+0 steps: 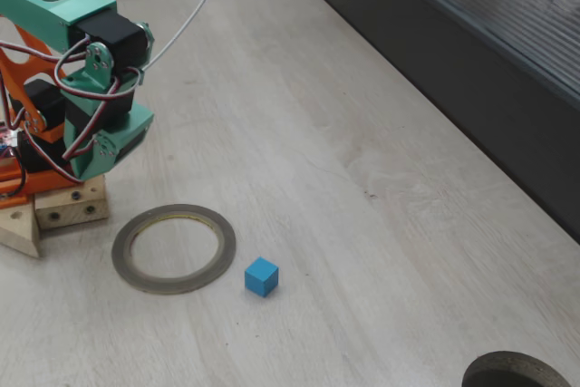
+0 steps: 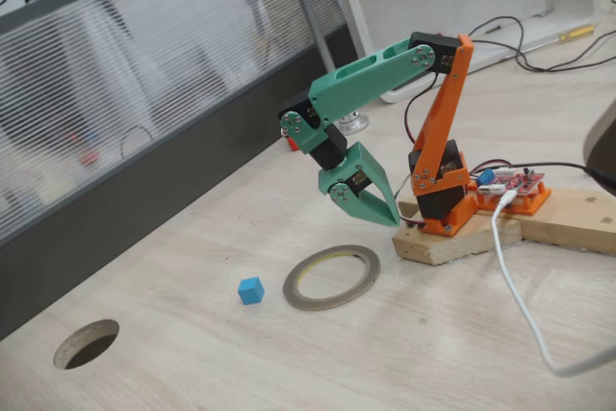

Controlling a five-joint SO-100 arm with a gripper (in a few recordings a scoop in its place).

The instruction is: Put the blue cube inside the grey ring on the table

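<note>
The blue cube [image 1: 261,276] rests on the table [image 1: 362,224], just outside the grey ring [image 1: 174,248], at the ring's lower right in this fixed view. In the other fixed view the cube [image 2: 250,290] lies left of the ring [image 2: 332,277], about one cube-width from its rim. The ring lies flat with bare table inside it. My gripper [image 2: 389,216] hangs just short of the ring, folded back towards the arm's base, its green jaws shut on nothing. The green arm [image 1: 91,70] stands up and to the left of the ring.
The arm's orange base sits on a wooden block [image 2: 452,238] beside the ring. A white cable [image 2: 520,305] trails over the table. A round hole [image 2: 87,344] opens in the table beyond the cube. A dark ribbed wall [image 1: 507,61] borders one side.
</note>
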